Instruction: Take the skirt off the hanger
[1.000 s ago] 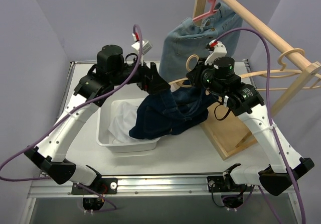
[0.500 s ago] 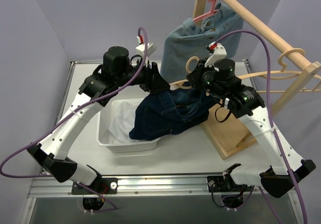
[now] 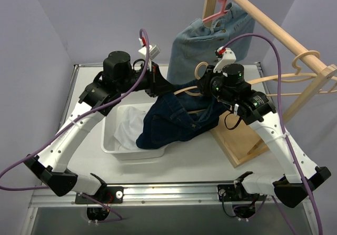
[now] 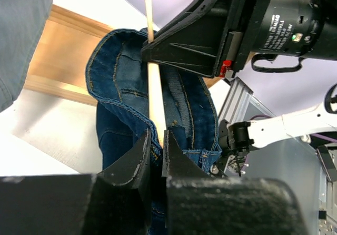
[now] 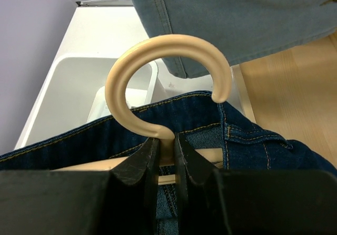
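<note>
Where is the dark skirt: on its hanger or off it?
On: the skirt wraps the hanger, whose bar runs inside the waistband; the right gripper pinches the hook's neck.

The white table (image 3: pixel 197 156) carries a white plastic bin (image 3: pixel 109 135) and a wooden rack base (image 3: pixel 236 141).

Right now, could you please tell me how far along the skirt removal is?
Done: the wooden hanger is off the rail, held over the table. In hand: the right gripper clamps its neck, while the left gripper pinches the dark skirt at the waistband. Left: the waistband wraps the hanger's bar, so the skirt is not yet free.
</note>
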Controlling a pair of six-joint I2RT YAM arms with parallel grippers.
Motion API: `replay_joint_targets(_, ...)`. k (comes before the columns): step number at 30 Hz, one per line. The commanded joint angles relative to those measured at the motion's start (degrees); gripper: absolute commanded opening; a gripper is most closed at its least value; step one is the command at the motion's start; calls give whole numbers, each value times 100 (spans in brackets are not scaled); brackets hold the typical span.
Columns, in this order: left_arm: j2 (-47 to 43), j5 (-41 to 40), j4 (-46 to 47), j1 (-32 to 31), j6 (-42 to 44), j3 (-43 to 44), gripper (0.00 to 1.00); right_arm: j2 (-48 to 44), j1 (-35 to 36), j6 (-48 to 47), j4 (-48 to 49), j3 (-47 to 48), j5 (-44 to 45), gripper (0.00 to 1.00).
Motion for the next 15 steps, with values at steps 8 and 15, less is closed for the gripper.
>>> replay_joint_targets(8, -843, -558, -262, 15, 214, 87, 2, -127, 24, 605, -386, 102, 2407, 0)
replay_joint_targets(15, -1362, -583, -728, 6, 249, 123, 2, 32, -2, 1220, -624, -47, 3190, 0)
